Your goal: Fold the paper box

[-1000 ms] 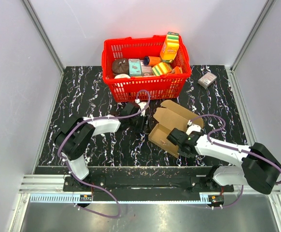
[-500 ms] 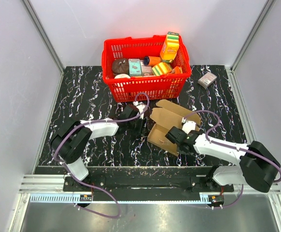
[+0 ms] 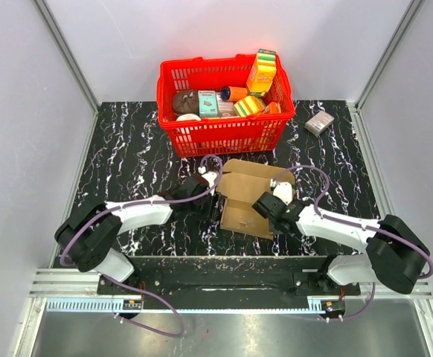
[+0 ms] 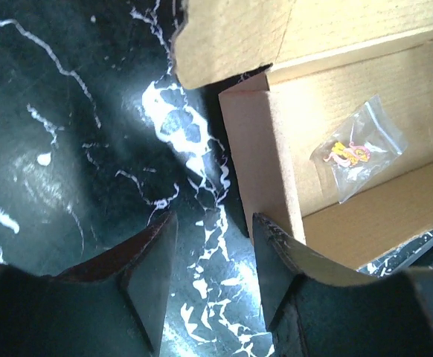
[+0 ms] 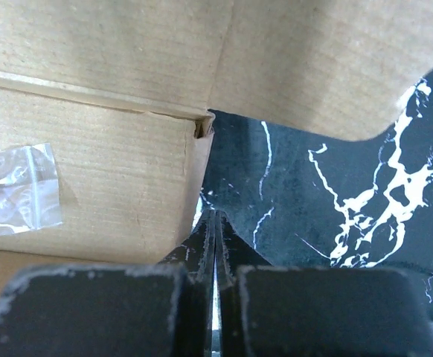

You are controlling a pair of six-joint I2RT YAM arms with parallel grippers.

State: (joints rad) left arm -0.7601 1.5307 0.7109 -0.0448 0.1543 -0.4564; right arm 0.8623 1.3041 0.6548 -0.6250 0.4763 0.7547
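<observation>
One clear bag [image 4: 354, 158] lies inside the paper box [image 3: 240, 217]; left hand [image 4: 213, 220] gapes empty, right hand [image 5: 215, 217] is closed.

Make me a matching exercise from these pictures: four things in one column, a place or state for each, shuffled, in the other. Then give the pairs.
Things:
1. left hand
2. right hand
3. clear bag
4. small grey-pink box

Places and states:
A. lies inside the paper box
B. fingers pressed together
C. fingers apart
D. on the table, right of the red basket

Pairs: 1-C, 2-B, 3-A, 4-D
</observation>
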